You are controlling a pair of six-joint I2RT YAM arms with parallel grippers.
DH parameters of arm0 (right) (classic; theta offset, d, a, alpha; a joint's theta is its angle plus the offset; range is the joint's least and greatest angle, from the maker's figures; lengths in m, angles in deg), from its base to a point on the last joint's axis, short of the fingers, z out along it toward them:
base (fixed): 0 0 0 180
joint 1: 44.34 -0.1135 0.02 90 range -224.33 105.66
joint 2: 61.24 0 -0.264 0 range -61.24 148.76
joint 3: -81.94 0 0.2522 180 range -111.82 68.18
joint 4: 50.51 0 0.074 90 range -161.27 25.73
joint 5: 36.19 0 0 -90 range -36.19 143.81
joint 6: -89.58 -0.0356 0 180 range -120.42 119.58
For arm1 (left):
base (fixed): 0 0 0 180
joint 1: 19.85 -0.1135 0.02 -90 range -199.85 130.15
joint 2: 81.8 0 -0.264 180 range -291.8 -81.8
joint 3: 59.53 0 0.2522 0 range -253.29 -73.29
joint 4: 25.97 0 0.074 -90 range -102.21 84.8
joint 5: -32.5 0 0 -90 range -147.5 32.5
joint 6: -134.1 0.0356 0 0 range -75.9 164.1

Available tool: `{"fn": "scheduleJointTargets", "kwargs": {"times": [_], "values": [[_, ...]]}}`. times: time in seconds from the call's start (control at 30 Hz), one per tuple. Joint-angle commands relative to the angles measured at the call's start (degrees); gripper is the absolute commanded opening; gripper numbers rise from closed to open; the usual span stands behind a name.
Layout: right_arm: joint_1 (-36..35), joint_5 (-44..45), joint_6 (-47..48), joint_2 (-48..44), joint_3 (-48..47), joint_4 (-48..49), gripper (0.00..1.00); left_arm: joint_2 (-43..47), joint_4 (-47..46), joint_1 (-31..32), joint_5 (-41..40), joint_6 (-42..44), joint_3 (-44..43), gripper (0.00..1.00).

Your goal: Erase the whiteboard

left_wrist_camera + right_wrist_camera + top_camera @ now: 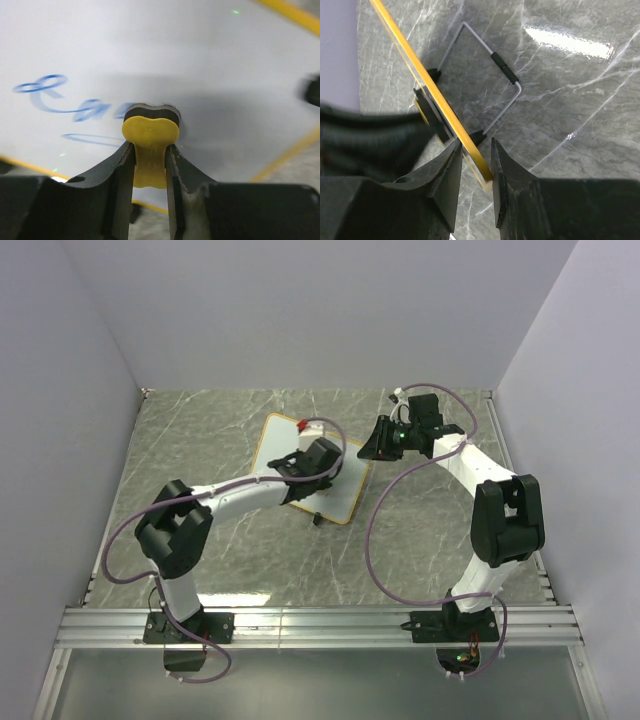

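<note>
The whiteboard (280, 448) with its yellow frame stands tilted in the middle of the table. In the left wrist view its white face (150, 50) carries blue scribbles (50, 97) at the left. My left gripper (316, 462) (150, 150) is shut on a yellow eraser block (150, 131), whose black felt face presses on the board just right of the scribbles. My right gripper (379, 446) (474, 150) sits at the board's right corner. Its jaws are closed on the yellow frame (435, 92), seen edge-on.
A bent wire stand with a black sleeve (505, 70) props the board from behind. A small white and red part of my left gripper's wrist mount shows at the board's far edge. A black foot (318, 518) shows at its near edge. Grey walls enclose the marble table (200, 440).
</note>
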Motion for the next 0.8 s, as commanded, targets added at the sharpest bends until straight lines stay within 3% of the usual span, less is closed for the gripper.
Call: {"fn": "scheduleJointTargets", "kwargs": {"times": [0.0, 0.1, 0.37, 0.77], "values": [[0.01, 0.59, 0.16, -0.70, -1.76, -4.50, 0.00, 0.14, 2.06, -7.19, -3.69, -0.77, 6.24, 0.00], [0.01, 0.15, 0.25, -0.52, -2.20, -4.68, 0.00, 2.16, 0.74, -10.00, -2.99, -1.30, 10.45, 0.00], [0.01, -0.56, 0.25, -0.08, -2.90, -4.68, 0.00, 2.87, 0.30, -11.16, -0.53, -1.74, 10.56, 0.00], [0.01, -1.43, -0.80, 0.62, -3.95, -3.63, 0.00, -3.89, 1.43, 5.62, 3.08, 0.89, -1.04, 0.00]]}}
